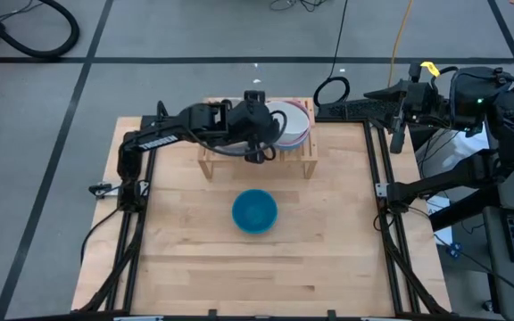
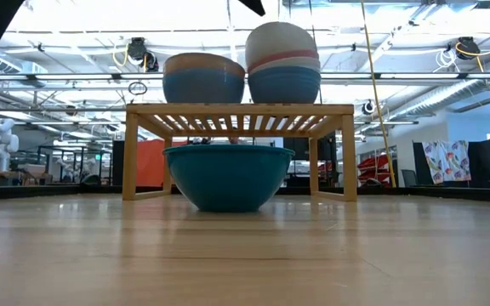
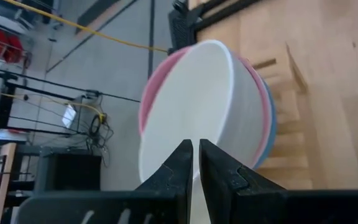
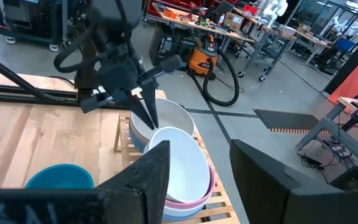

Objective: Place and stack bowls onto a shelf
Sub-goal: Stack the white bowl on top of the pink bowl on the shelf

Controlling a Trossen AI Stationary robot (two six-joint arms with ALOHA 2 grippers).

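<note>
thin plastic, light and slick: teal bowl (image 1: 254, 212) sits on the worktop before the shelf (image 1: 211, 162). pinch its rim. left end effector (image 3: 196, 163) over the shelf stack, fingers shut, pinching the white top bowl's rim; right end effector (image 4: 197, 163) released.

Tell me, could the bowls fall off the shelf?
Maybe. The left gripper grips the rim of the white bowl topping the taller stack, its fingers shut on it; pulling away, it might drag or tip that bowl. The two stacks fill the shelf, so a nudge could push one toward an edge. The teal bowl on the table still needs a place, making some stack taller and wobblier.
</note>
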